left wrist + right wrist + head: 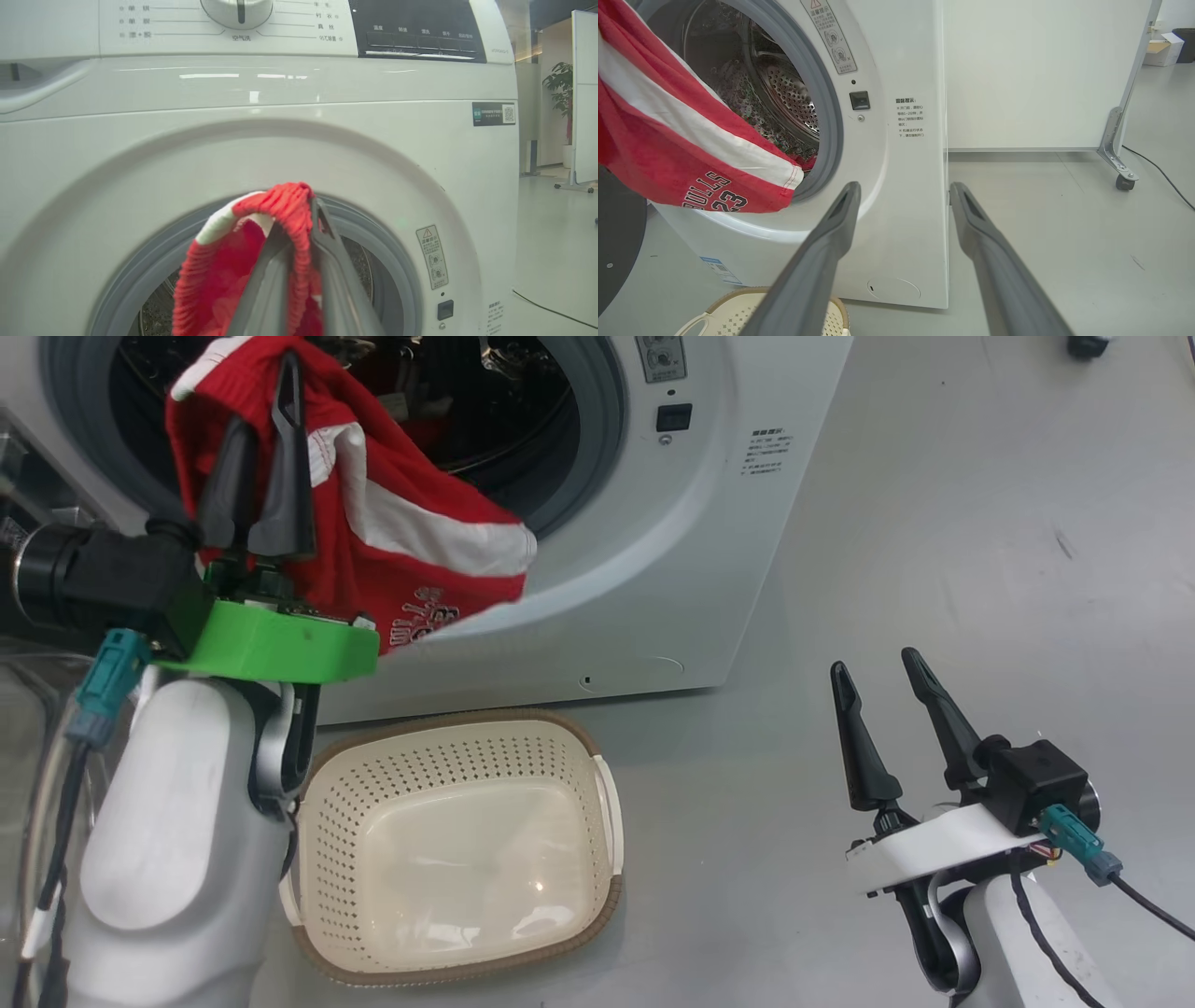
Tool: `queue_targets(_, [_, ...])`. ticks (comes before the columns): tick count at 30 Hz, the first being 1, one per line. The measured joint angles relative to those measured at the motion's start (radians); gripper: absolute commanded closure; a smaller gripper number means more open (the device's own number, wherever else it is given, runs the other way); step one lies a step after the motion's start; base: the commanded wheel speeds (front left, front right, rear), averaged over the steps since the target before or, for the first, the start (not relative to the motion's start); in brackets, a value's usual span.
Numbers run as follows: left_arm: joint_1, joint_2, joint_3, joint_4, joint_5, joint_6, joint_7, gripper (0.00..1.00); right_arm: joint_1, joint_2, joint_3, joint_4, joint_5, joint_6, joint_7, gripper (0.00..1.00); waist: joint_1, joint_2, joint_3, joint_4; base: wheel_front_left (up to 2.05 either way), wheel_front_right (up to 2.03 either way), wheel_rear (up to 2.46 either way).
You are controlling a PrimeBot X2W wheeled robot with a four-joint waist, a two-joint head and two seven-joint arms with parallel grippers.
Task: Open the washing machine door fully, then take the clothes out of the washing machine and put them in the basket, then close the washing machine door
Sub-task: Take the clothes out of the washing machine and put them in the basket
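Note:
My left gripper (264,394) is shut on the clothes (411,523), a red garment with white stripes, in front of the washing machine (691,569) opening. The fabric hangs below and right of the fingers, above the basket (448,721). In the left wrist view the gripper (306,219) pinches a red fold of the clothes (219,284) before the grey gasket (387,242). The washing machine door (619,233) is swung open at the left. My right gripper (874,661) stands open and empty over the floor, right of the machine. The clothes (668,140) hang clear of the drum (794,98).
The cream basket (738,308) stands on the grey floor right below the machine's front. A white partition on castors (1125,179) stands behind the machine on the right, with a cable (1157,172) on the floor. A potted plant (558,84) is far off.

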Motion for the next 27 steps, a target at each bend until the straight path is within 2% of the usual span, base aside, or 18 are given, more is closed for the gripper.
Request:
queue_targets(12, [0.171,-0.004,-0.078,-0.034,0.0,0.003,0.028,1.0,0.009,0.0,0.007,-0.013,-0.01,0.009,0.0,0.0,0.0,0.0,0.003,0.035,0.0,0.0,0.0])
queue_targets(18, [0.244,-0.015,-0.124,0.016,-0.011,-0.002,0.074,1.0,0.008,0.0,0.018,-0.022,-0.01,0.012,0.0,0.0,0.0,0.0,0.025,0.035,0.0,0.0,0.0])
queue_targets(27, [0.286,-0.014,-0.135,0.115,-0.025,-0.005,0.126,1.0,-0.01,0.0,0.047,-0.03,-0.017,0.018,0.0,0.0,0.0,-0.0001,0.073,0.013,0.0,0.0,0.0])
